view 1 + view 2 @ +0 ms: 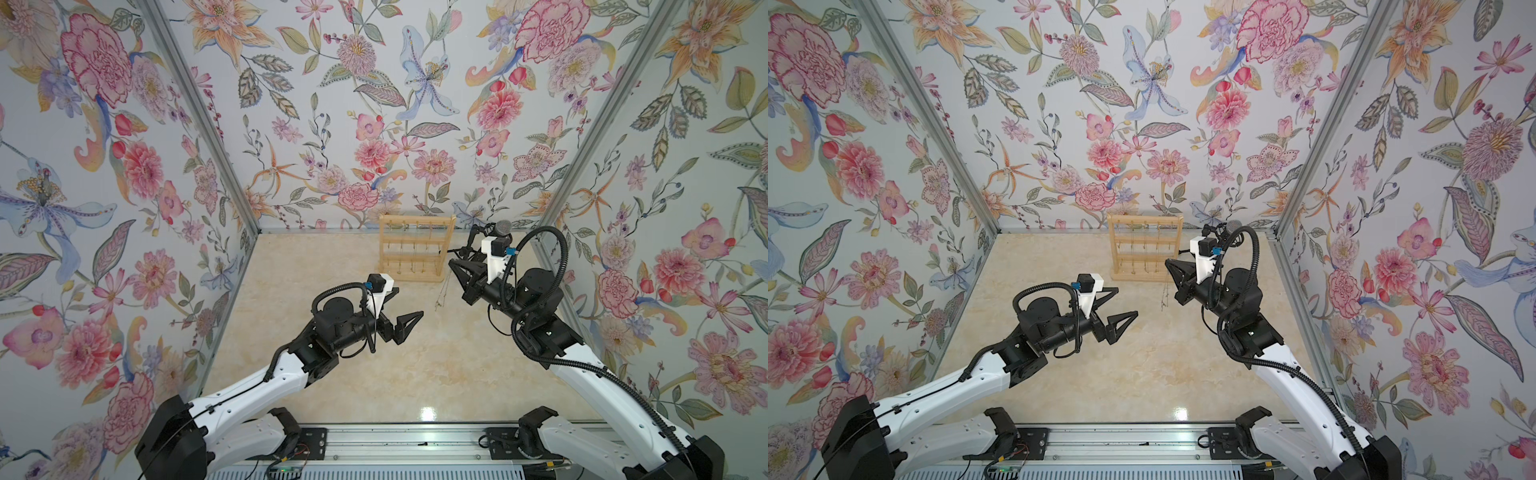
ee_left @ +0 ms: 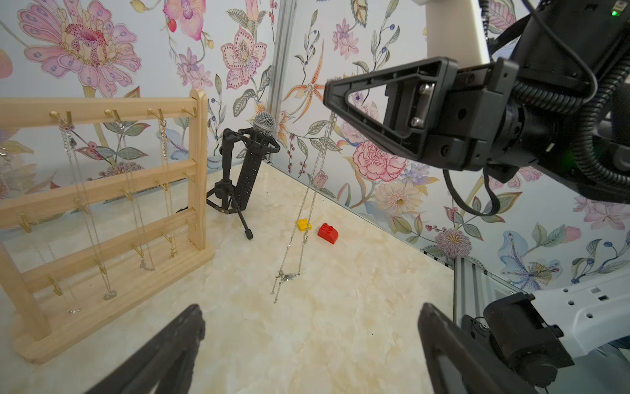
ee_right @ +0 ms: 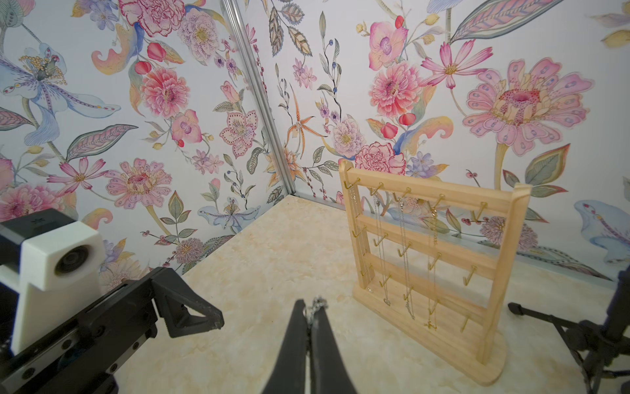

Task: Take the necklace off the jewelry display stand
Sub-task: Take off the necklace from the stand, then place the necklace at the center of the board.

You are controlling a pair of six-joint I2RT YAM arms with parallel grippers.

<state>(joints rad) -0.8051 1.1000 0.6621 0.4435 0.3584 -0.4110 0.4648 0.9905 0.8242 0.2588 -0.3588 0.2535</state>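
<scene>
Left gripper (image 1: 410, 300) hovers above the marble-look table (image 1: 332, 374), jaws spread wide, empty | jewelry display stand (image 1: 415, 219) upright by the back wall, other chains on its pegs | necklace (image 2: 288, 276) off the pegs, dangling just right of the stand | right gripper (image 1: 451, 262), jaws pinched shut on its chain | microphone (image 1: 503, 227) behind.

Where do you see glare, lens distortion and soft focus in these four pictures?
Both top views: a white glare spot on the glossy cream marble-look tabletop; the aluminium corner posts splay outward, a wide-angle effect. Left wrist view: the black left pincer at the frame's edge looks soft, while the light wooden jewelry stand is sharp.
</scene>
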